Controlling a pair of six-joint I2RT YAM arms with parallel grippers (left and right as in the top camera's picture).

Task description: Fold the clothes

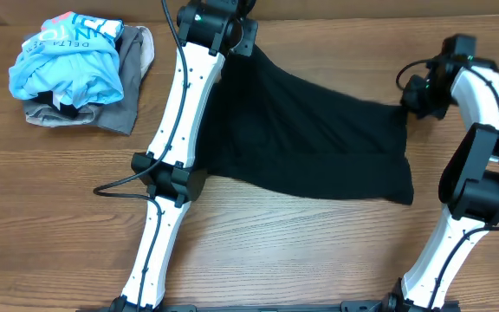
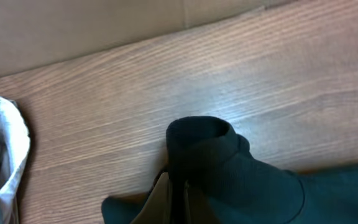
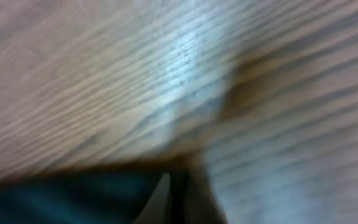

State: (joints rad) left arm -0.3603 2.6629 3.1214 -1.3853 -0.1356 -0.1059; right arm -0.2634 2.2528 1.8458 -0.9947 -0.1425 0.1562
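Black garment (image 1: 310, 130) is lying spread mid-worktop (image 1: 275, 251), long axis running L-R btwn the arms. Left gripper (image 2: 178, 190) is pinching shut on its far-left corner, fabric bunching over the fingers. Right gripper (image 1: 410, 104) is sitting shut at the far-right corner, cloth pulling to a point there; wrist view is blurring, so grip prob but unconfirmed. Fold is prob heading toward the near edge.

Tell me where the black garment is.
In the overhead view the black garment lies at centre, stretched between the left gripper and the right gripper, well right of the light blue shirt.
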